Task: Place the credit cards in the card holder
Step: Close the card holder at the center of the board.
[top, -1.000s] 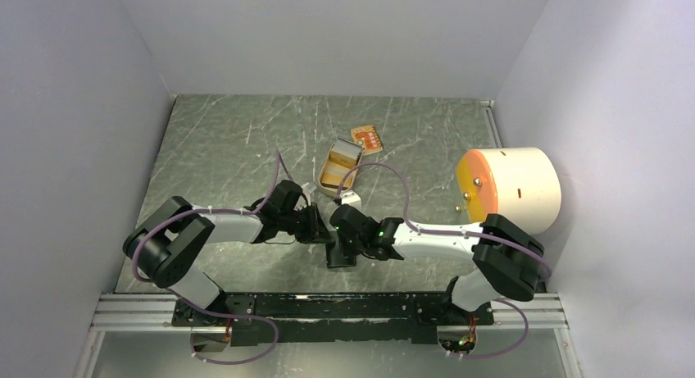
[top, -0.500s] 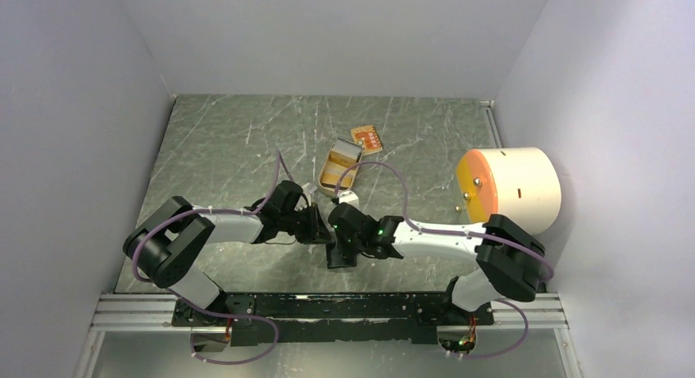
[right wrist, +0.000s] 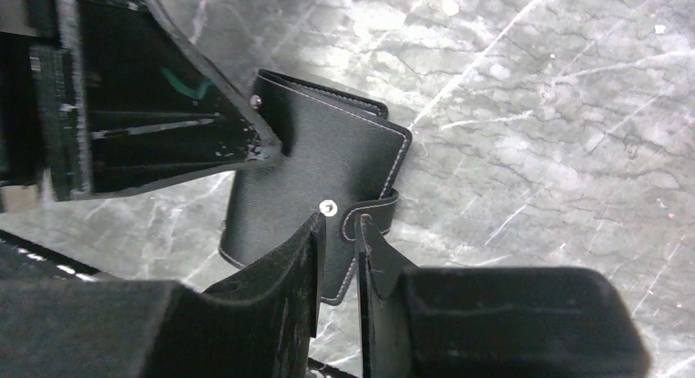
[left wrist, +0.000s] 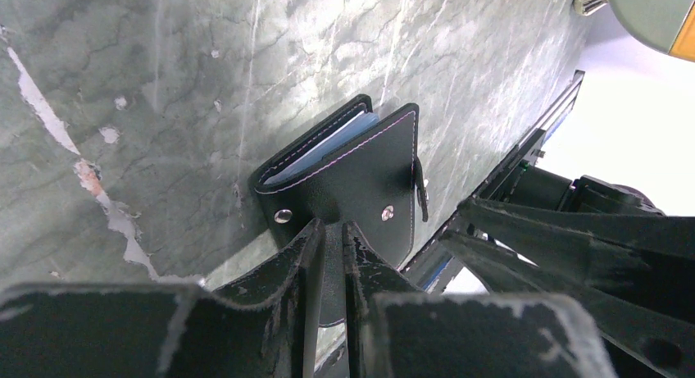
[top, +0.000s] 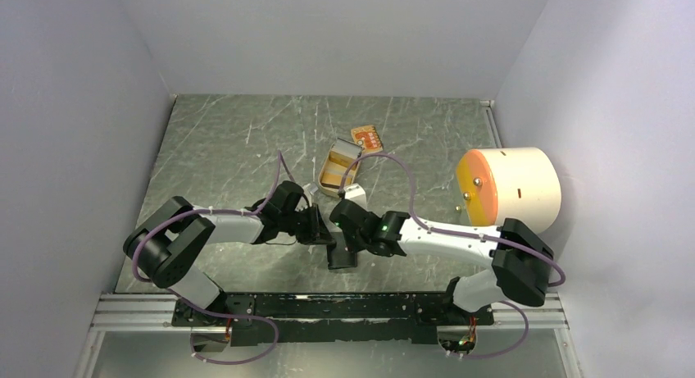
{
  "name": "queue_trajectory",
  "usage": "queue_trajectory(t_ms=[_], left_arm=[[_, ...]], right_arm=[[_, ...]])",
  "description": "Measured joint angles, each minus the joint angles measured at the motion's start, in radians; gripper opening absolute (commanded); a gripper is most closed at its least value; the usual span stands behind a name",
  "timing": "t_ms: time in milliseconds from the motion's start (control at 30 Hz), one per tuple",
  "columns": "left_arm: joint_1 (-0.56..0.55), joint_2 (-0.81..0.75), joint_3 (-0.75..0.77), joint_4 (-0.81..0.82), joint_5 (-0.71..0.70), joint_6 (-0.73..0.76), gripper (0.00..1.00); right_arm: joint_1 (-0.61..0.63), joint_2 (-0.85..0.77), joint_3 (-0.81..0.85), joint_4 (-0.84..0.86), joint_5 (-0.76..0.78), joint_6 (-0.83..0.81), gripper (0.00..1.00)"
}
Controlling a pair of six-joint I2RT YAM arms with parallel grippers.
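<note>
**A:** Where's the card holder sitting?

**B:** Right at the tips of both claws, down on the marbled surface. It is folded over, with a strip of blue lining showing along the edge farthest from the left claw.

**A:** Does the left claw have hold of it?

**B:** Yes. Its fingers are pressed nearly together on the black cover between the two metal studs, and the leather fills the slit between them.

**A:** And the right claw?

**B:** It comes in from the other side and meets the left one over the holder. Its fingers stand a little apart, one on each side of the holder's near edge. The snap tab curls just off the tip of one finger. I can't see any pinch there, so I'd call it slightly open and holding nothing.

**A:** Any cards?

**B:** There's one, tan-orange card, lying flat, well beyond both claws. It is just past the far end of the gold tin, and the tin itself lies a little way beyond the claws.

**A:** Anything else?

**B:** A white drum with an orange face stands well off to the right claw's outer side.
</note>
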State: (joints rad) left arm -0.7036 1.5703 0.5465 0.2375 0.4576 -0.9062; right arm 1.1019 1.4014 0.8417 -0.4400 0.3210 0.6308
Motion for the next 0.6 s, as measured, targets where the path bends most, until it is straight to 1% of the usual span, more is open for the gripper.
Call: queue_trajectory(t_ms=[133,600], left_arm=[[0.0,0.0,0.0,0.0,0.0,0.0,0.2],[0.0,0.0,0.0,0.0,0.0,0.0,0.2]], right_arm=[[0.0,0.031,0.002,-0.016,0.009,0.0,0.26],[0.007,0.058,0.009,-0.023,0.009,0.001,0.27]])
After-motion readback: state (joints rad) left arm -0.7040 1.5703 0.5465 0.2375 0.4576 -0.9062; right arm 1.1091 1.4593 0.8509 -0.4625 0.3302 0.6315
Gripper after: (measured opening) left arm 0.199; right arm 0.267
